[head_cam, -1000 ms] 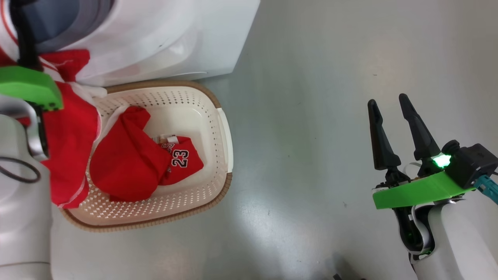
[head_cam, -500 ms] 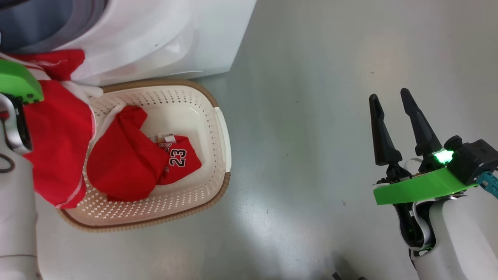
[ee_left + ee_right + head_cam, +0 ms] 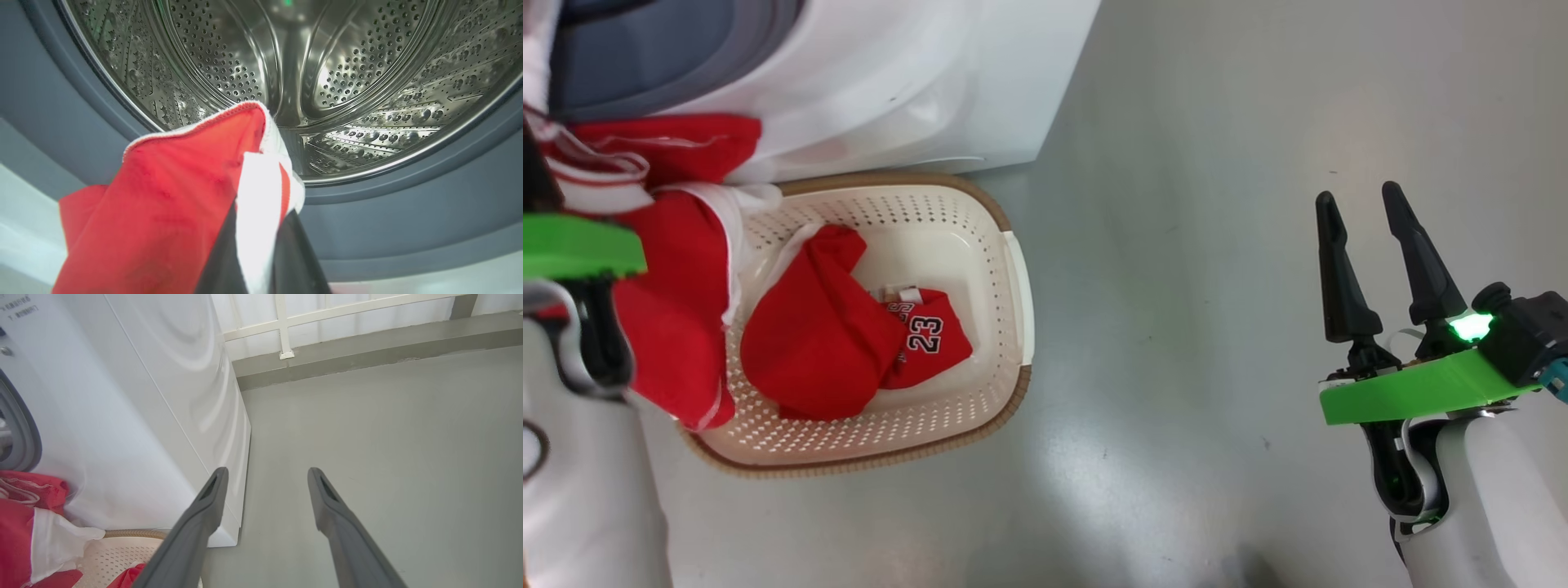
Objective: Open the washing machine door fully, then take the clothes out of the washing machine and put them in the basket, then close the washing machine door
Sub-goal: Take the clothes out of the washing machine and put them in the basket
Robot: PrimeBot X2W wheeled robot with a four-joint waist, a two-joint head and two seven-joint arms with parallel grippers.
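My left gripper [image 3: 259,220] is shut on a red garment with white trim [image 3: 175,204], just outside the washing machine's steel drum [image 3: 327,81] and grey gasket [image 3: 408,196]. In the head view that garment [image 3: 678,327] hangs from the machine's opening [image 3: 645,49] over the left rim of the cream basket [image 3: 1013,384]. Another red jersey [image 3: 825,351], numbered 23, lies inside the basket. My right gripper [image 3: 1358,196] is open and holds nothing, out over the floor to the right; its fingers stand spread [image 3: 267,473]. The washing machine door is out of view.
The white washing machine [image 3: 122,396] stands right behind the basket [image 3: 122,555]. Grey floor [image 3: 1192,286] stretches between the basket and my right arm. A low grey ledge with a white rail [image 3: 367,339] runs along the far side.
The head camera has shifted, sliding the whole picture right. My left wrist has drawn back toward me with the garment, and more of its striped trim shows. The right gripper stays open.
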